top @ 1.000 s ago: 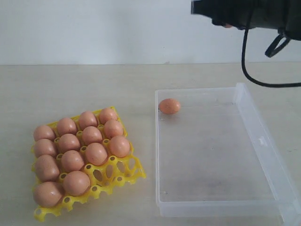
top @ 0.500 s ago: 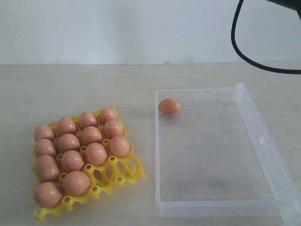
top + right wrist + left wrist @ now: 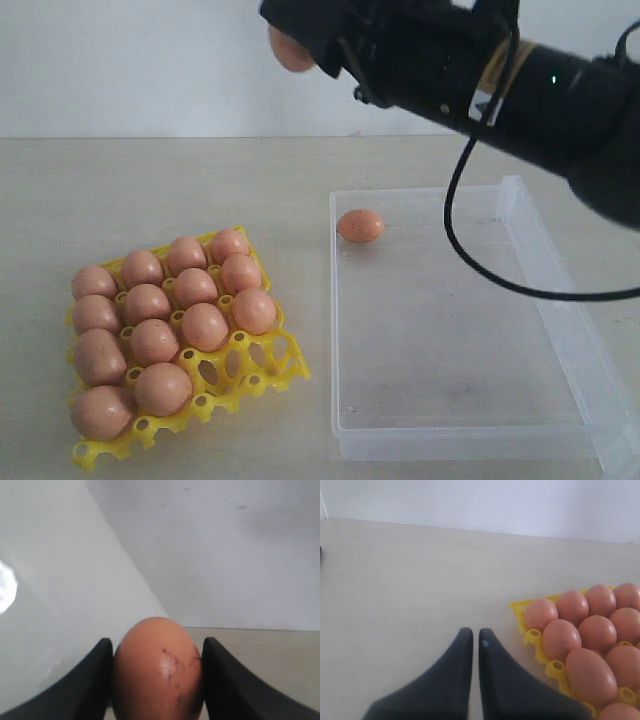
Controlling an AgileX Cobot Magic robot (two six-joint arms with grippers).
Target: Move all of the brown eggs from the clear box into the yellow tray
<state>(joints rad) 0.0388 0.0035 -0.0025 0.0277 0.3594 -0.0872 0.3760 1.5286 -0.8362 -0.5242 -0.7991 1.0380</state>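
Exterior view first: the right gripper (image 3: 297,42) is up high, reaching across from the right to above the middle of the table (image 3: 150,190), and it has 1 brown egg, the held egg (image 3: 287,50), pinched at its tip. A black cable (image 3: 452,215) loops down from the arm over the clear box (image 3: 450,340). Down in that box, 1 lone egg (image 3: 360,226) sits in the far left corner, close to the walls. Over on the left, the yellow tray (image 3: 240,385) carries 14 brown eggs (image 3: 195,288): 3 full rows of 4, then 2 in the near row, with 2 cells bare at the near right.

Left wrist view now: the left gripper (image 3: 472,636) has its 2 dark tips drawn together, barely a sliver between them, and nothing in its grasp. It hangs over bare table just beside a corner of the tray, where the eggs sit packed side by side.

Right wrist view: here is the held egg up close, upright, faintly marked with dark speckles, squeezed between the 2 black fingers (image 3: 95,675), which stand spread to the egg's width and press on either side. Behind it, plain white wall and a strip of table.
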